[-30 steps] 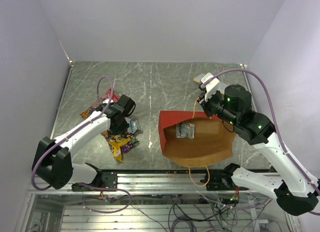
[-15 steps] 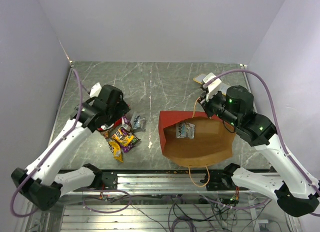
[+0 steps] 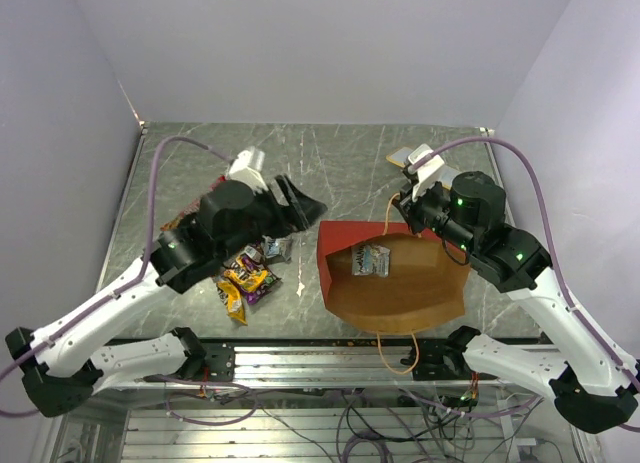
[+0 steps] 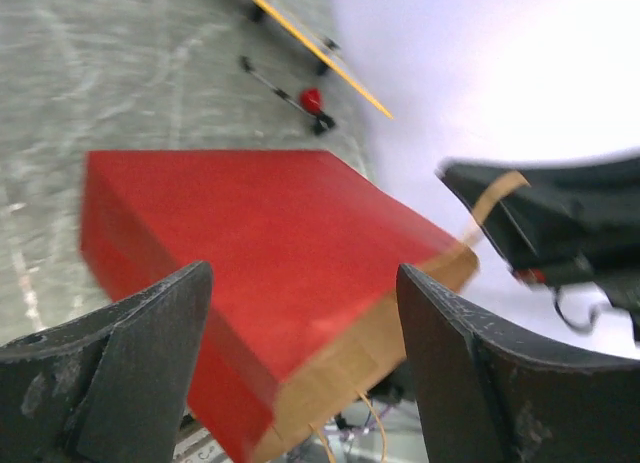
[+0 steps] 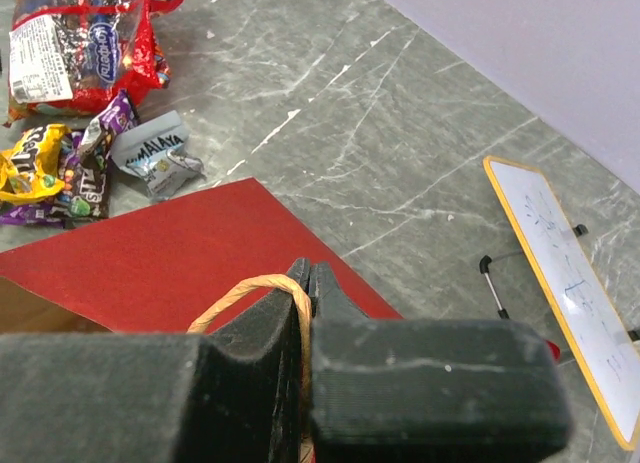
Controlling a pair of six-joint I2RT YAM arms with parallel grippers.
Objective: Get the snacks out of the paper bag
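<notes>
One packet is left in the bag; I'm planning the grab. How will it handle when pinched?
The silver-blue packet looks small and crinkled, so probably light and floppy. Its shiny wrapper may slip. Lying loose inside the paper bag, it would likely slide if pushed.

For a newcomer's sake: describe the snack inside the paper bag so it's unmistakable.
Start at the large brown paper bag with a red side panel, lying open on the grey table. On its brown inside, near that panel, lies a small silver-blue packet. It alone is in the bag; the other snacks lie heaped on the table.
</notes>
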